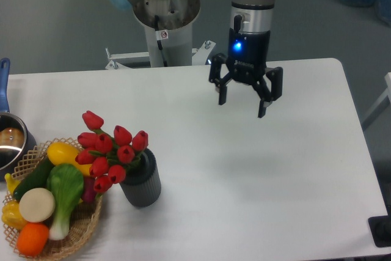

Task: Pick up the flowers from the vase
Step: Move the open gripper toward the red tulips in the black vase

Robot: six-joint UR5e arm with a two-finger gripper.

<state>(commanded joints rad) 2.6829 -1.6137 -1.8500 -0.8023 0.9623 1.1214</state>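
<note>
The flowers (110,150), a tied bunch of red tulip buds, stand in the vase (142,181), a short dark grey ribbed cylinder at the table's front left. They lean left over the basket's edge. My gripper (242,105) hangs open above the back middle of the table, well to the right of and behind the vase, with nothing between its fingers.
A wicker basket (73,236) of vegetables sits at the front left corner, just left of the vase. A metal pot (11,145) with a blue handle is at the left edge. The arm's base (165,16) stands behind the table.
</note>
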